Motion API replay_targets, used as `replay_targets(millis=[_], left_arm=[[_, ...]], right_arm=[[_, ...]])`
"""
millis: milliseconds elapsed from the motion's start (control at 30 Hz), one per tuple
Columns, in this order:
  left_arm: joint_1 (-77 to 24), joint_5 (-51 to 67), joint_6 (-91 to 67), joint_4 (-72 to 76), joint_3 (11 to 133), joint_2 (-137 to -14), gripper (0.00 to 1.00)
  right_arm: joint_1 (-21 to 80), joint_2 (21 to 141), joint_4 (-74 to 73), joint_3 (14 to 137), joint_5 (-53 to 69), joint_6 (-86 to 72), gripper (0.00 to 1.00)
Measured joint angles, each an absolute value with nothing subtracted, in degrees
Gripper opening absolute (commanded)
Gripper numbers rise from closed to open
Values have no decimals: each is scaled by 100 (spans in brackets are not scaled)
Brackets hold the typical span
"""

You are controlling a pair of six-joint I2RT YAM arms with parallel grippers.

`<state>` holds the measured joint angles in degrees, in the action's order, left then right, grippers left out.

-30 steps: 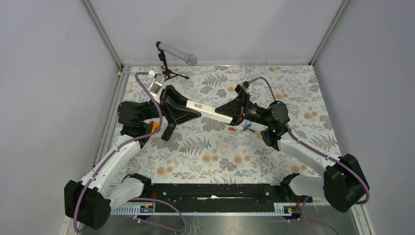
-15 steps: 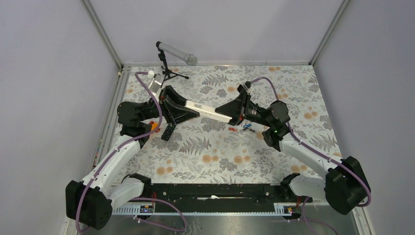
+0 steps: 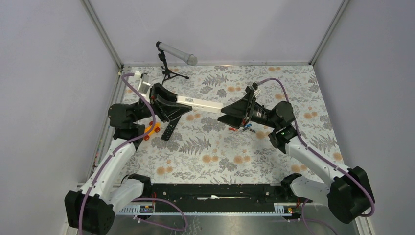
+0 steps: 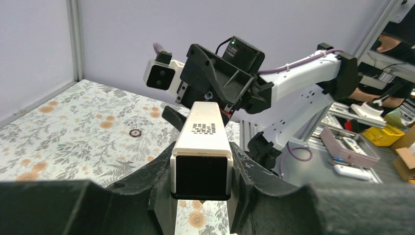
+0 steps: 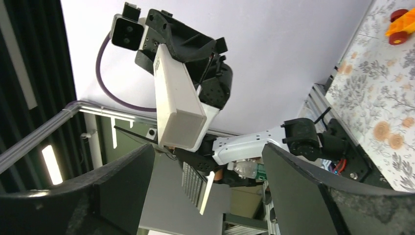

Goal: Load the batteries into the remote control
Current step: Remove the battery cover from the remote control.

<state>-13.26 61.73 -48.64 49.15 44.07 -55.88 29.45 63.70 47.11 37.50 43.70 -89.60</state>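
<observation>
1. Holding the remote [image 3: 200, 104] up off the surface [image 3: 215, 152] in the left gripper [image 3: 182, 106], clamped across the body at the end with the dark window, long axis aimed toward the other arm.
2. Waiting just off the remote's plain white end with the right gripper [image 3: 229, 111], spread wide and empty, gripping nothing. Framing that end between the fingers in the right wrist view without touching it.
3. Judging the task barely begun: no battery seen in the remote, none seen in either gripper.
4. Finding the batteries [image 3: 241, 129] loose on the surface, below the remote's white end and slightly to its near side. A small cluster of red and blue, too small to count.
5. Looking for containers: only the remote's own battery bay, hidden in every view. No open hollow and no cells showing, so cannot tell whether its cover is on or off.
6. Noting a slim black strip [image 3: 168, 131] on the surface below the remote's gripped end, just beside an orange toy car [image 3: 152, 128]. Not the cover, but another remote with rows of buttons.
7. Leaving, by this reading, nearly everything: exposing the bay, picking up each battery, seating it the right way round, closing up.
</observation>
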Motion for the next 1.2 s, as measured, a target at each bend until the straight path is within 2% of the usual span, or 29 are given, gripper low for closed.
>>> replay_targets(millis=[133,233,367,467,567,967,1200], left_arm=[[-1323,6165,-3927,3806,4410,-5218,0],[-1326,6167,-3208,2954,4445,-5039,0],[-1326,6193,-2657,2224,4488,-5043,0],[-1326,6296,-2541,2029,4488,-5100,0],[-1326,6361,-2480,1931,4488,-5107,0],[-1326,6431,-2447,2064,4486,-5041,0],[-1337,6423,-2451,2126,4466,-5013,0]], right_arm=[[2930,6213,4241,3765,4403,-8604,96],[2915,6141,4007,3767,4401,-8394,97],[2908,6018,3433,3918,4388,-8001,89],[2908,6016,3065,4136,4340,-7699,80],[2906,6101,2742,4372,4300,-7415,75],[2906,6442,1942,4707,4296,-6777,75],[2908,6768,2550,4707,4622,-7220,53]])
